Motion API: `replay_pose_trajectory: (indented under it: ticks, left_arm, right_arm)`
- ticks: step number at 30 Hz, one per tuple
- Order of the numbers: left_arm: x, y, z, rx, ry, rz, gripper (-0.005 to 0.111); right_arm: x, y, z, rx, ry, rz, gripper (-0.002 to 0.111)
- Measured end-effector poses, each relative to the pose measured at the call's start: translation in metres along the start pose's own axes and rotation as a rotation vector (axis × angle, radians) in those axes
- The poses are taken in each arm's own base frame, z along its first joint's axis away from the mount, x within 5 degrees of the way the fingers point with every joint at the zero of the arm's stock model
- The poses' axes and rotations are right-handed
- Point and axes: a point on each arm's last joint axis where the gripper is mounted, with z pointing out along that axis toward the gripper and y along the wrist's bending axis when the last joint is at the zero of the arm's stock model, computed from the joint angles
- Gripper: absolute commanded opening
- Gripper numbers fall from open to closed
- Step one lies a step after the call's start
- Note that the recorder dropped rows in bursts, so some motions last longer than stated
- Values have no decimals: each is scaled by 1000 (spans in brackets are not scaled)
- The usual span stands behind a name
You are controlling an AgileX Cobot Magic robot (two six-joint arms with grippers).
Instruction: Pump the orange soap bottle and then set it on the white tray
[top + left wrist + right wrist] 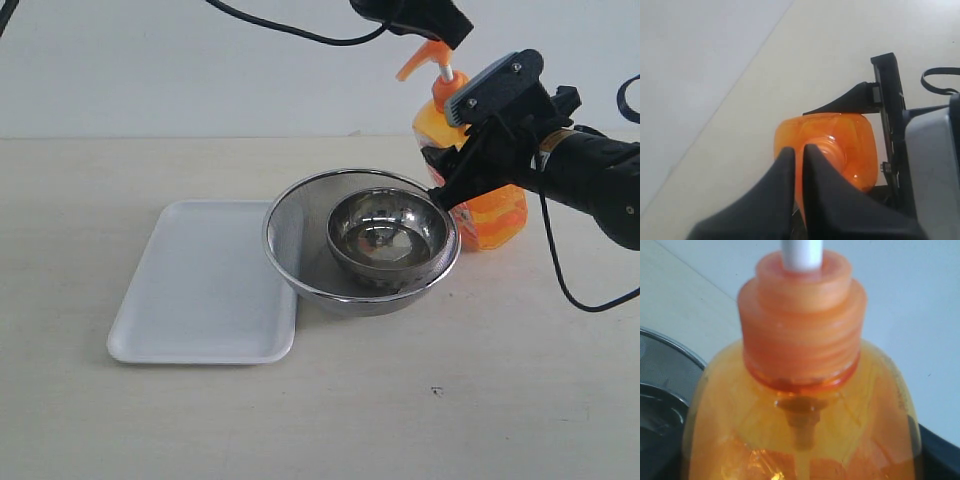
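Note:
The orange soap bottle [495, 215] leans to the left at the back right of the table, just behind a mesh strainer. My right gripper [466, 182] is shut on its body below the shoulder, with one black finger [450, 180] across the front and the other hidden behind. The right wrist view is filled by the bottle's neck and shoulders [800, 405]. My left gripper [450, 35] is shut and sits right at the orange pump head [425, 58]; its fingertips [812, 150] hover over the bottle [855, 140]. The white tray [200, 290] lies at left, apart from the bottle.
A round metal mesh strainer [295, 250] holds a steel bowl [420, 215] and sits between the tray and the bottle, overlapping the tray's right edge. A black cable [560, 270] hangs from the right arm to the table.

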Motion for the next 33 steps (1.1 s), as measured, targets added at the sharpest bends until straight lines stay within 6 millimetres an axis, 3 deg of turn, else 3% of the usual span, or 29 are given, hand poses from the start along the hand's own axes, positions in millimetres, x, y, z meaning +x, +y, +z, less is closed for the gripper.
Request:
replay_pose_trajectory:
  ticks: [33]
  left_arm:
    - [4, -2, 1, 29, 44, 1, 5]
  right_arm:
    - [0, 1, 0, -6, 4, -34, 0]
